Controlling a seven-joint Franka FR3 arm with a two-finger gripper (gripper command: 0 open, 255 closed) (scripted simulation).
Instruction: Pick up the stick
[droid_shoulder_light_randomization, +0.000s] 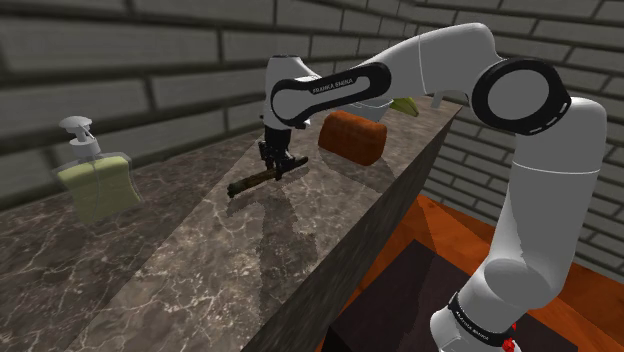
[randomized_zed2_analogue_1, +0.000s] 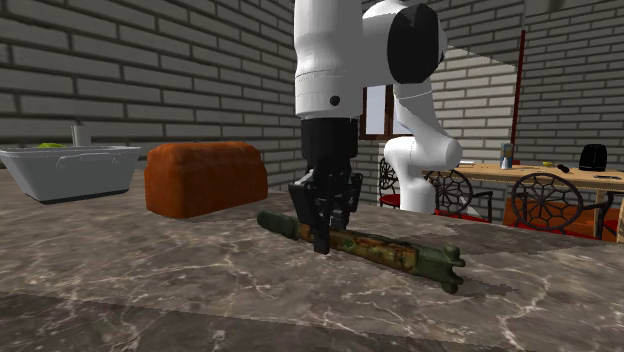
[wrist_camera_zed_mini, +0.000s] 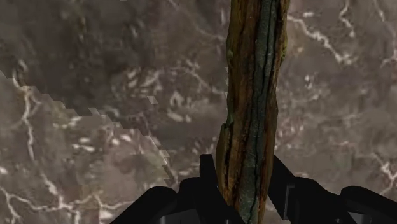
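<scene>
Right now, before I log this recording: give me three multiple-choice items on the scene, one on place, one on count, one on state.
1. Where is the loaf?
A. in the basin
B. on the counter, behind the stick
C. on the floor

2. How many pump bottles stand on the counter?
A. one
B. two
C. three

3. The stick is:
A. upright
B. raised off the counter
C. lying on the counter, clasped by the gripper

Answers:
1 B: the loaf rests on the marble beyond the stick.
2 A: a single one shows in the shoulder view.
3 C: it lies flat, and the wrist view shows both fingers against its sides.
</scene>
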